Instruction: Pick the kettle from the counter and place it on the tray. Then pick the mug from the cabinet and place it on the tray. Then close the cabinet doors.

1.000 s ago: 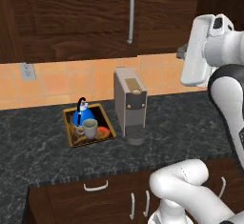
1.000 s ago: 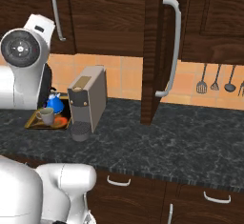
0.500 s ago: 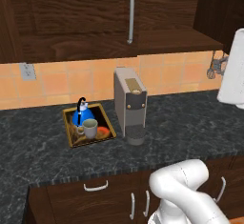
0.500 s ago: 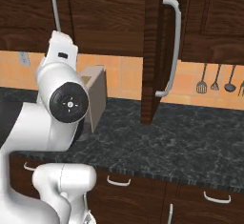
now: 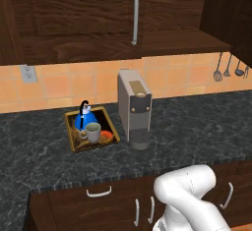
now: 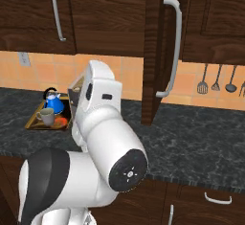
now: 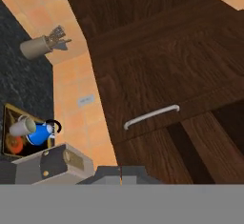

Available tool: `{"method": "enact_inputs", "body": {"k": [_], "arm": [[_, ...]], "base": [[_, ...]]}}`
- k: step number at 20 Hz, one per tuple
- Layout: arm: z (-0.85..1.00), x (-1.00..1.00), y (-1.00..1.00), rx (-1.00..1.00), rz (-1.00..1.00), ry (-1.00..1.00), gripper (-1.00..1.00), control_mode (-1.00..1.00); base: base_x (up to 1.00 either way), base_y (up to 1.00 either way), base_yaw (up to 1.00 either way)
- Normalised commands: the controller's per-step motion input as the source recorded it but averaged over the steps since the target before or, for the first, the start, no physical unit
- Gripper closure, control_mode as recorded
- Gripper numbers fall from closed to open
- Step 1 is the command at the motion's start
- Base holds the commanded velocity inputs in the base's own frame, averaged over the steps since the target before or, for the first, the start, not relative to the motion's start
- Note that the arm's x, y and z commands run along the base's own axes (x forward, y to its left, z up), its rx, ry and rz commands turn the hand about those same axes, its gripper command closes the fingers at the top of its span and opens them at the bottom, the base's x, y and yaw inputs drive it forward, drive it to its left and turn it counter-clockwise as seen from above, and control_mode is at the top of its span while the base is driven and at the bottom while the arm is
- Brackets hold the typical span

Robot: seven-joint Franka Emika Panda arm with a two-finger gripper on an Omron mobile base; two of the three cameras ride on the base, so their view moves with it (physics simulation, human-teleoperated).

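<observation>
**Kettle and mug on the tray, one cabinet door ajar**

The fingers (image 7: 121,176) are pressed together with nothing between them; in the hand view their dark tips meet at the bottom edge, aimed at the wall cabinet (image 7: 157,75).

Straight ahead of the fingers in that view is a shut cabinet door with its curved silver bar handle (image 7: 151,116). Past it, on the far side from the tray, a second door panel (image 7: 209,147) stands out from the front with a dark gap beside it. In the right base view this open door (image 6: 154,51) juts edge-on over the table, its long handle (image 6: 172,47) facing out.

Well away from the fingers, the tray (image 5: 74,141) lies flat on the dark speckled table (image 5: 197,127), just beside the grey coffee machine (image 5: 134,108). The blue kettle (image 5: 86,118) stands upright on the tray, and the beige mug (image 5: 92,132) stands on it too, just in front of the kettle and touching or nearly touching it. An orange blotch (image 5: 106,135) shows on the tray surface beside the mug.
</observation>
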Motion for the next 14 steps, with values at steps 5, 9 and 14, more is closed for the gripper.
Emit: {"method": "enact_inputs", "body": {"k": [5, 9, 14], "arm": [[-0.17, -0.24, -0.99, 0.0, 0.0, -0.03, 1.0, -1.0], [-0.13, -0.26, -1.0, 0.0, 0.0, -0.03, 1.0, -1.0], [-0.27, 0.0, -0.99, 0.0, 0.0, 0.0, 1.0, -1.0]], "base": [[0.0, 0.0, 0.0], [0.0, 0.0, 0.0], [0.0, 0.0, 0.0]]}}
